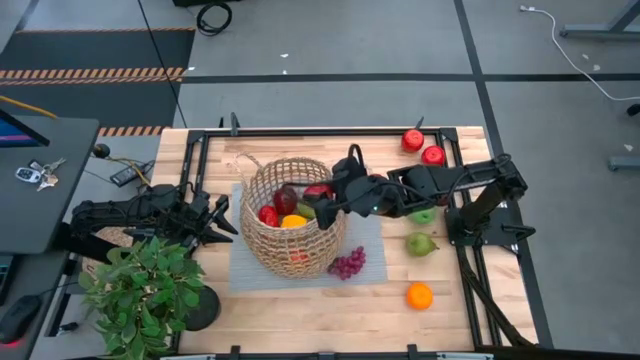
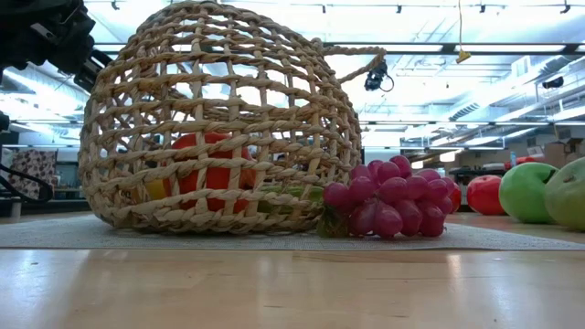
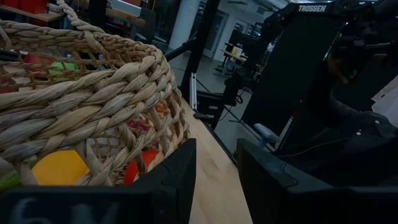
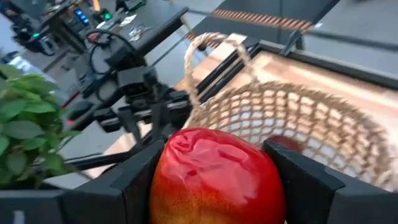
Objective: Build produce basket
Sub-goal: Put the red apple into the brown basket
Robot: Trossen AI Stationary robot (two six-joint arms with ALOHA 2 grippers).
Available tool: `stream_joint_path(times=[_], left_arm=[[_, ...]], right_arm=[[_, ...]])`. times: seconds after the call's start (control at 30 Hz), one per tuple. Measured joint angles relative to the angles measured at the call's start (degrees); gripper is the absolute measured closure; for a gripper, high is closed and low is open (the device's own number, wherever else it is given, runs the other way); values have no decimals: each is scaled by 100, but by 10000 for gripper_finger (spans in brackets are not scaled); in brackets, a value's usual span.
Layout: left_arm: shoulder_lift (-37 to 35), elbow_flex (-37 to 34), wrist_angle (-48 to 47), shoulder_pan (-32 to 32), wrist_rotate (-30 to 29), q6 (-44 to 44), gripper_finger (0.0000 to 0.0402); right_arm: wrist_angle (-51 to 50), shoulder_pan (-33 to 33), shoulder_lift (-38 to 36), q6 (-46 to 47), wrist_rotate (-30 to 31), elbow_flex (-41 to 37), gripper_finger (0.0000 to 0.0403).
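Basket (image 1: 293, 222), a round, tan, open-weave wicker one with thin loop handles, sits on a grey mat (image 1: 368, 262) near the middle of the wooden tabletop (image 1: 300, 315); you see it already holding several toy fruits, red, orange and yellow, so the fill is partly done. Your right claw (image 1: 322, 204) hangs over the basket's rim, its jaws clamped on a glossy red apple (image 4: 216, 180); holding the fruit above the opening lets it fall inside rather than onto the mat. Your left claw (image 3: 214, 171) waits just beside the basket's outer wall, its fingers parted a little and holding nothing, placed, it seems, to steady the basket if it shifts. A bunch of purple grapes (image 2: 388, 198) lies on the mat touching the basket's wall. A green apple, a green pear, an orange (image 1: 419, 295) and two red apples (image 1: 422, 147) lie on the bare wood near the right arm, not yet loaded. A potted green plant (image 1: 148, 290) stands at the tabletop's corner, beside the left arm.
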Motion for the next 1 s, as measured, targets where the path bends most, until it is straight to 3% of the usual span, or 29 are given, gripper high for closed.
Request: stream_joint_path(times=[0.17,0.47,0.8,1.0], left_arm=[[-1,0,-1,1,0,0,280],[0,0,-2,0,0,-2,280],[0,0,-2,1,0,-2,280],[-1,0,-2,2,0,1,280]], right_arm=[[25,-136,0,-82,-522,-2,132],[27,-273,0,-1715,-493,-2,130],[311,-524,-4,-2206,-495,-213,128],[1150,-833,83,-2438,-1337,-690,128]])
